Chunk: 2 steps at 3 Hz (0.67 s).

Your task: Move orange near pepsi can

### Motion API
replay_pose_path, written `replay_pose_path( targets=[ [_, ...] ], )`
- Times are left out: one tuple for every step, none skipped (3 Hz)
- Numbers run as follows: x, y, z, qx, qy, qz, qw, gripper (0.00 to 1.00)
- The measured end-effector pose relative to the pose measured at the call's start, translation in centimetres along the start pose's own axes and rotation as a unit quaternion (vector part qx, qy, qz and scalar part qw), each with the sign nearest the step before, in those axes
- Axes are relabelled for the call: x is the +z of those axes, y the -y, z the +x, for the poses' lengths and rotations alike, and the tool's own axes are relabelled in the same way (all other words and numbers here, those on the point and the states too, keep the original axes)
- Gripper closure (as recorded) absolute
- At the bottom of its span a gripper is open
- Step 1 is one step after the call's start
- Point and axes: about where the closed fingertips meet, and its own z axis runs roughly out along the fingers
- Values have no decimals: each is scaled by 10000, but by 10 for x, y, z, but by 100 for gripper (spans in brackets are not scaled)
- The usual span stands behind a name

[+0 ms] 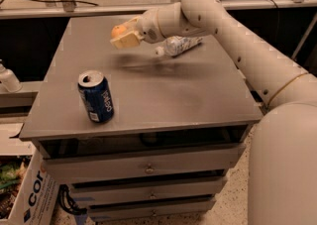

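The orange (118,31) is a small round fruit held between the fingers of my gripper (122,35), lifted above the far middle of the grey table (163,95). The gripper is shut on it, with a blurred shadow on the tabletop below. The pepsi can (95,96) is dark blue with white lettering and a silver top. It stands upright near the table's front left, well below and slightly left of the gripper. My arm reaches in from the right.
A clear plastic water bottle (178,46) lies on its side behind the arm at the table's far side. Drawers (148,169) sit under the tabletop. A cardboard box (25,194) stands on the floor at the lower left.
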Motion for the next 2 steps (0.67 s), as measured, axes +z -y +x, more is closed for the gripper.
replay_pose_path(
  targets=[
    [-21,-42,-2,-108,42,-737,9972,100],
    [-20,-42,-2,-108,42,-739,9972,100]
  ],
)
